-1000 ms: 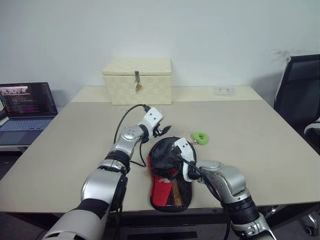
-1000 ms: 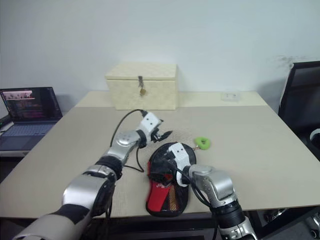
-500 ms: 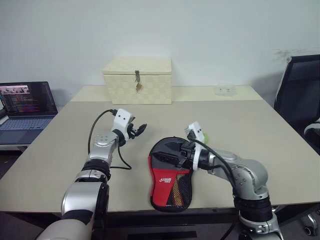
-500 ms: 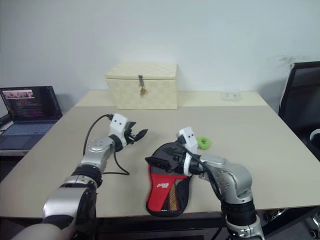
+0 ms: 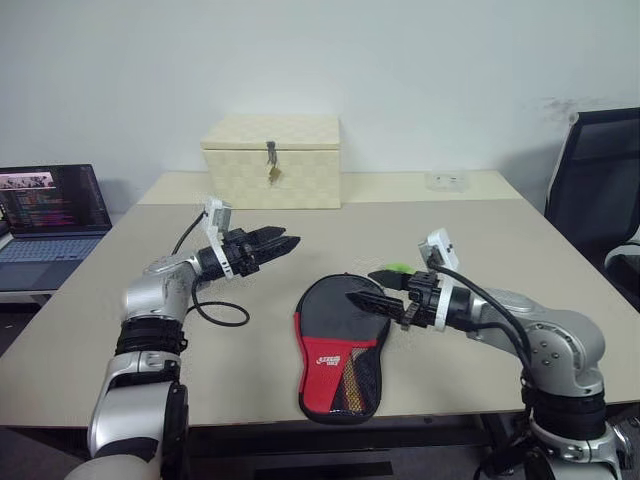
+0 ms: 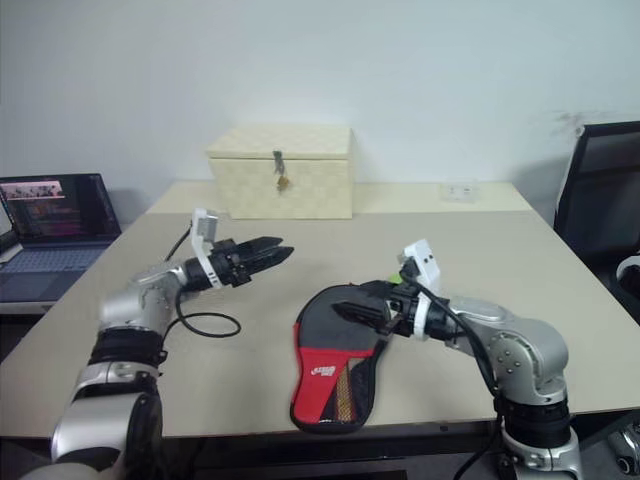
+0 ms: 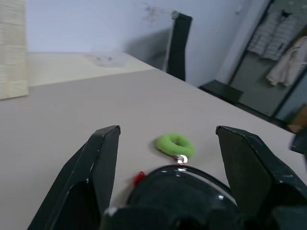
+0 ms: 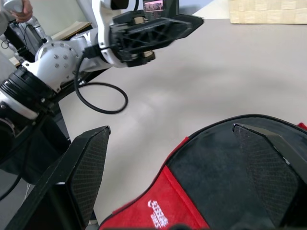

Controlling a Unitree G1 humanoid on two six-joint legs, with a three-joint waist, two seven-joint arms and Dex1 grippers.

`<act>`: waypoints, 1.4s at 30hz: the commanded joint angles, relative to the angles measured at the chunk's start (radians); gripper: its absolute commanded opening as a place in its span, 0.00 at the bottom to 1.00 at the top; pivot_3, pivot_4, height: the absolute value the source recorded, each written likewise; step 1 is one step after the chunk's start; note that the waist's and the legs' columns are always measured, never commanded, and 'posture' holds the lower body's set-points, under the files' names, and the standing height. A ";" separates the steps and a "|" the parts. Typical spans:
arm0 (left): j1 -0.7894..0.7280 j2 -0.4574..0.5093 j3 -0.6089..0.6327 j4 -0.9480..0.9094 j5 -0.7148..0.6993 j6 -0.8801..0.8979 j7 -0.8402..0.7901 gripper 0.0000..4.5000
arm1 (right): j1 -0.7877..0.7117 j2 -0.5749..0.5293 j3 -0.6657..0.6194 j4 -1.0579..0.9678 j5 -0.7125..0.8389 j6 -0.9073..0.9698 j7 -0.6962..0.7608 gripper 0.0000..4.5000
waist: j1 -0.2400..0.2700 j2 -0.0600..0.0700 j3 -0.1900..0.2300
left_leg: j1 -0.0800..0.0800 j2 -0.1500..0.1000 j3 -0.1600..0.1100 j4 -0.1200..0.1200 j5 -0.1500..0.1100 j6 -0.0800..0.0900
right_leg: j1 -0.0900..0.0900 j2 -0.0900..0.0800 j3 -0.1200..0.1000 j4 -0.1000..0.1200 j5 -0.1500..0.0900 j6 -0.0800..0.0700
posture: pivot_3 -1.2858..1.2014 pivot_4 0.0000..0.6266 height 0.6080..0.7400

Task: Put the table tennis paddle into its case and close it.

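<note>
Head pair overlooks table (image 5: 500,230) – wrist cams close, level.

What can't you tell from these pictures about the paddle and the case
- Table tennis paddle: whether it is inside the case; the fabric would hide it in every view.
- Zip: too small in the eye views to judge closed.
- Green pull tag: partly behind the right gripper in the eye views.

You face a plain white wall (image 5: 420,60) behind a beige tabletop (image 5: 500,240). A black chair (image 5: 595,190) stands at its right; a laptop (image 5: 50,205) sits open at left.
</note>
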 commanded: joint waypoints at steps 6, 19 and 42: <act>-0.002 0.000 -0.146 0.045 0.136 -0.189 -0.078 0.77 | 0.010 -0.187 0.131 0.102 -0.211 -0.266 0.048 1.00 | 0.007 0.000 0.000 | 0.000 -0.002 0.002 0.000 0.000 0.000 | 0.001 0.000 0.000 -0.002 0.000 0.001 | 0.52 0.24 1.00; -0.135 -0.087 -0.248 0.279 0.232 -0.337 -0.217 0.77 | -0.161 -0.257 0.388 0.723 -0.647 -0.862 0.203 1.00 | 0.004 0.000 0.003 | -0.003 -0.002 0.003 -0.001 0.000 0.001 | 0.000 0.002 0.000 -0.007 0.001 0.000 | 0.52 0.24 1.00; -0.087 -0.166 -0.279 0.266 0.257 -0.366 -0.244 0.77 | -0.427 -0.034 0.389 1.385 -0.874 -1.147 0.184 0.33 | 0.001 0.002 0.007 | -0.002 -0.001 0.003 0.001 0.000 0.000 | -0.001 0.000 0.000 -0.003 0.003 -0.004 | 0.52 0.24 1.00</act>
